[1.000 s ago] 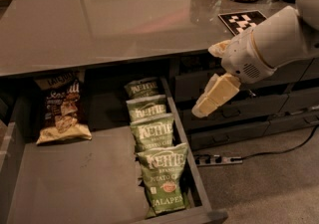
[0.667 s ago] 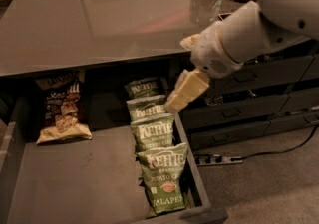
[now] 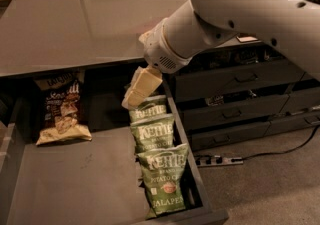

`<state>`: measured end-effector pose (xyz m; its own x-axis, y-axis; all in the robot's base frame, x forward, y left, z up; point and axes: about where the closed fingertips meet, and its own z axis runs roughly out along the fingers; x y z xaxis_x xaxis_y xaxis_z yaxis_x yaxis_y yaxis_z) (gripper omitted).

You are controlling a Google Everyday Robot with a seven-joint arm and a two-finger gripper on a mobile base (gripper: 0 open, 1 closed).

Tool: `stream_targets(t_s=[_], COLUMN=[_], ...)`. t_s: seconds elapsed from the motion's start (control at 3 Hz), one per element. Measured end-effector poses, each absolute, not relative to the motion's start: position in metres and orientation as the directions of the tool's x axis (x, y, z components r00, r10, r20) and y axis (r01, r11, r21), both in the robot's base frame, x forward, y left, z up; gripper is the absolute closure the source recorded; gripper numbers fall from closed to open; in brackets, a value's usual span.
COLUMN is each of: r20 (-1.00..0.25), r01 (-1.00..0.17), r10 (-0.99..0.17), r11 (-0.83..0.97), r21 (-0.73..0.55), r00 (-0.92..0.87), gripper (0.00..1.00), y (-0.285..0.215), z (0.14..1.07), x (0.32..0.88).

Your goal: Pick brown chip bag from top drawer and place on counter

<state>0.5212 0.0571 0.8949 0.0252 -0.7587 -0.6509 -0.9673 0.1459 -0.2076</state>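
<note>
The brown chip bag (image 3: pixel 62 114) lies at the back left of the open top drawer (image 3: pixel 85 179), partly under the counter's edge. The counter (image 3: pixel 75 19) spreads glossy and grey above the drawer. My gripper (image 3: pixel 136 95), cream-coloured on the end of the white arm (image 3: pixel 210 24), hangs over the back of the drawer, above the rearmost green bag. It is to the right of the brown bag and apart from it. It holds nothing. The marker tile is hidden behind the arm.
Four green Kettle bags (image 3: pixel 162 179) stand in a row along the drawer's right wall. Narrower grey drawers with handles (image 3: pixel 235 76) are at the right. A power strip (image 3: pixel 217 160) and cable lie on the floor.
The arm has swung left from beside the right-hand drawers. The gripper now hangs over the back of the top drawer, closer to the brown chip bag.
</note>
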Motion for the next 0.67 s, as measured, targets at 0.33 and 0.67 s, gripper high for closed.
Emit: stream_targets(t_s=[0.33, 0.67], r20=[-0.659, -0.690], r01=[-0.970, -0.981], r10=[-0.752, -0.722], r11=[0.142, 0.165], r21=[-0.199, -0.102], r00=[0.025, -0.050], gripper=[0.00, 0.00], y=[0.064, 0.102], z=[0.890, 0.841], x=[0.521, 0.514])
